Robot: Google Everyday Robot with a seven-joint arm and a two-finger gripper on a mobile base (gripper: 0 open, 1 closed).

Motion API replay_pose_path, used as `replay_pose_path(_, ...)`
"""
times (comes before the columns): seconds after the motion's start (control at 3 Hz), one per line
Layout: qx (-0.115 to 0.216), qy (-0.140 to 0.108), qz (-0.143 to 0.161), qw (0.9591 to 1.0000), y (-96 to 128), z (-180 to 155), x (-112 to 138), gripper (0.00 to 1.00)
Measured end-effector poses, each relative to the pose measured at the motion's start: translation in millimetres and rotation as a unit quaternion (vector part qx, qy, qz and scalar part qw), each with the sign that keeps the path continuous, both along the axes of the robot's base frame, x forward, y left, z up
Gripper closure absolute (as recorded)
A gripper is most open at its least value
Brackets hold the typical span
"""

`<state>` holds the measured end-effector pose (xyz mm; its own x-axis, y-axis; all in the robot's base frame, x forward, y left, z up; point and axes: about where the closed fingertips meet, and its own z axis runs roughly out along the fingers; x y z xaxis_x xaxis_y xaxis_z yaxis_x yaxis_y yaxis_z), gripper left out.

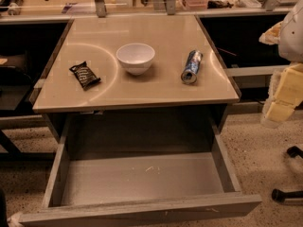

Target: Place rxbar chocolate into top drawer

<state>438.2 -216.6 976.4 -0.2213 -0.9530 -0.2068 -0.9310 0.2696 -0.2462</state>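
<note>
The rxbar chocolate (84, 74), a small black-wrapped bar with white lettering, lies flat on the left part of the beige tabletop (142, 91). The top drawer (142, 178) below the tabletop is pulled wide open, and its plain grey bottom holds nothing. My gripper (282, 98), pale yellow below the white arm (293, 37), hangs at the right edge of the view. It is beside the table's right side, above the floor and far from the bar. It holds nothing that I can see.
A white bowl (136, 58) stands at the tabletop's middle. A blue-and-white can (191, 66) lies on its side to the bowl's right. Black chair feet (289, 174) stand on the speckled floor at the right. Cluttered benches run along the back.
</note>
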Motion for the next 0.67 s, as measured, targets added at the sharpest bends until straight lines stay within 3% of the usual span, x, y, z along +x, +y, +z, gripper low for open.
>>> replay_pose_path(0.33,-0.001,-0.005,0.003,1.0000,2.6,4.4,-0.2,0.00)
replay_pose_path(0.67,0.005,-0.006,0.031,0.9995,40.9,9.0,-6.9,0.00)
